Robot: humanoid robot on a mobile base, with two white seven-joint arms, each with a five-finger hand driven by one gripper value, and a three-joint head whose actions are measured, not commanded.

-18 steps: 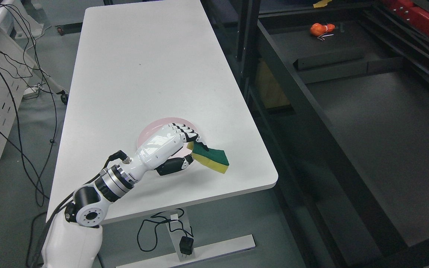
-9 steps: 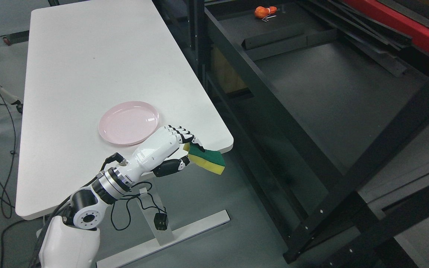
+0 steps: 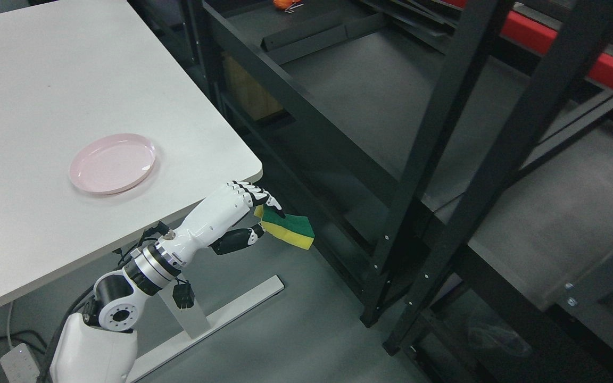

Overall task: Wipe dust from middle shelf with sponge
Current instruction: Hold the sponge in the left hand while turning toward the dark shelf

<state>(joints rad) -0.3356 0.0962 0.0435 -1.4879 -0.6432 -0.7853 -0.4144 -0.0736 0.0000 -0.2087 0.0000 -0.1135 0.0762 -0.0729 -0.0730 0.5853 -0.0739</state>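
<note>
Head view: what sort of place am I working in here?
Probably a workshop or robotics lab, not a home. A black metal shelving rack with bare dark boards stands beside a plain white height-adjustable table, on grey flooring with a power strip. The left hand holds a green-and-yellow sponge.

White table (image 3: pixel 46 80) fills upper left, rounded corner pointing toward the rack. Pink plate (image 3: pixel 113 163) sits on it, near the front edge, upright, nothing on it. Table's white foot bar (image 3: pixel 216 319) rests on grey floor (image 3: pixel 296 330) below. Small black plug (image 3: pixel 183 296) hangs under the tabletop on a cable. White power strip (image 3: pixel 16 360) at bottom left edge. Orange object (image 3: pixel 283 3) at top edge, cut off, kind unclear. Red beam (image 3: pixel 578 58) runs along upper right.
</note>
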